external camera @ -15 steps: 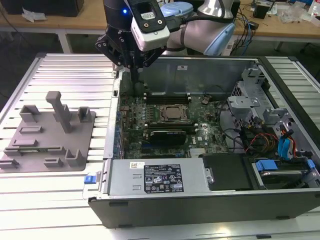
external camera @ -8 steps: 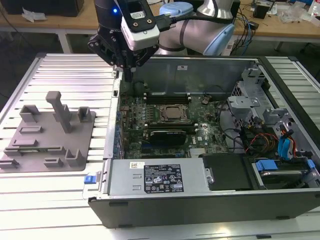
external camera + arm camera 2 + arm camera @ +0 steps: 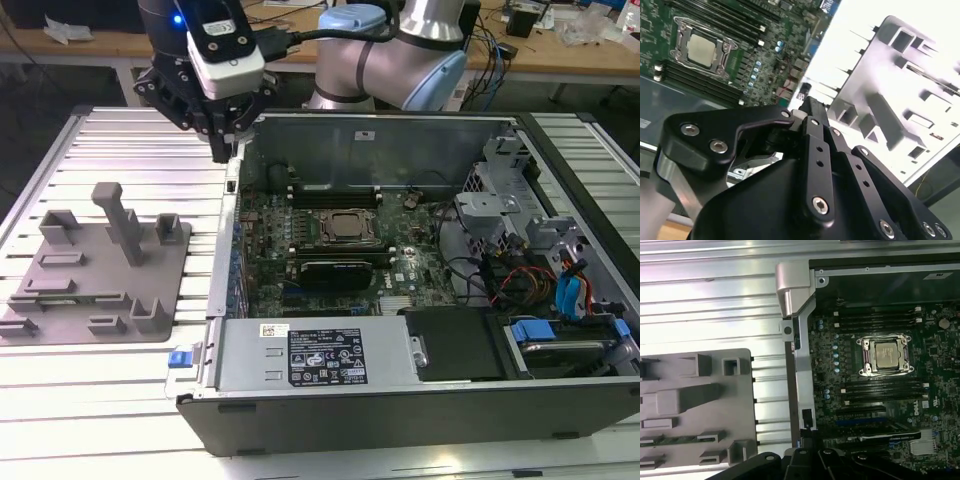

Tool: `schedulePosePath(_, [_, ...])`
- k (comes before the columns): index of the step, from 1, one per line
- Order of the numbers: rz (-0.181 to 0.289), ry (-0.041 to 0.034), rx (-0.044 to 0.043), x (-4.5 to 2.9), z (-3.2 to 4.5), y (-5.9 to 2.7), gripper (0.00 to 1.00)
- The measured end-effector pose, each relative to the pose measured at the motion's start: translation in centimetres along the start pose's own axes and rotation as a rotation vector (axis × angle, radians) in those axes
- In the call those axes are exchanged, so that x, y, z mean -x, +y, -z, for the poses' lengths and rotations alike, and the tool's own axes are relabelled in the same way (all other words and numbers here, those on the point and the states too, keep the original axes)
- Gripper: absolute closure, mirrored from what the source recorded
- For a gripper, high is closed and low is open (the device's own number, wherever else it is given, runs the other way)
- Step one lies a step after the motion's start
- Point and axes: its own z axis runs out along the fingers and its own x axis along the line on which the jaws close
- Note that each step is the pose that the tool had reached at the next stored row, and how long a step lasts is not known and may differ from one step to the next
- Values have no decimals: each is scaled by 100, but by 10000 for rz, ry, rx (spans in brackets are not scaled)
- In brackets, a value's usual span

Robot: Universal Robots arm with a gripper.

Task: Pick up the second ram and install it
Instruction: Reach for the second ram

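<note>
The second ram, a narrow green stick, lies flat in a slot of the grey fixture in the first wrist view. That fixture sits on the ribbed table at the exterior view's left, beside the open computer case. My gripper hangs above the case's far corner nearest the fixture, well above the table, its fingers drawn together to a point and holding nothing. The second wrist view has the gripper between the motherboard and the fixture. Black memory slots flank the processor.
A black-topped card lies across the motherboard below the processor. The case's metal side wall stands between fixture and board. Drive bays and cables crowd the exterior view's right. Upright grey posts rise from the fixture.
</note>
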Motion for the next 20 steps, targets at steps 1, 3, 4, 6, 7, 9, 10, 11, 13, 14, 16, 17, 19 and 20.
schedulePosePath(1, [-1,0,0,-31,1,-2,92])
schedulePosePath(3, [0,0,-1,-89,2,-6,92])
schedulePosePath(4, [0,0,0,-105,2,-7,92])
schedulePosePath(6, [0,0,0,-172,4,-12,92])
schedulePosePath(7, [0,1,0,-190,4,-13,92])
schedulePosePath(9, [-1,1,0,-239,5,-17,92])
schedulePosePath(10, [0,1,0,-278,6,-19,92])
schedulePosePath(11, [0,0,0,-307,7,-22,92])
schedulePosePath(13, [0,0,0,-358,7,-25,92])
schedulePosePath(14, [-1,0,0,-390,8,-27,92])
schedulePosePath(16, [-1,1,-1,-476,10,-33,92])
schedulePosePath(17, [0,0,0,-510,8,-36,92])
schedulePosePath(19, [0,0,0,-543,2,-39,92])
schedulePosePath(20, [0,0,0,-577,-8,-41,92])
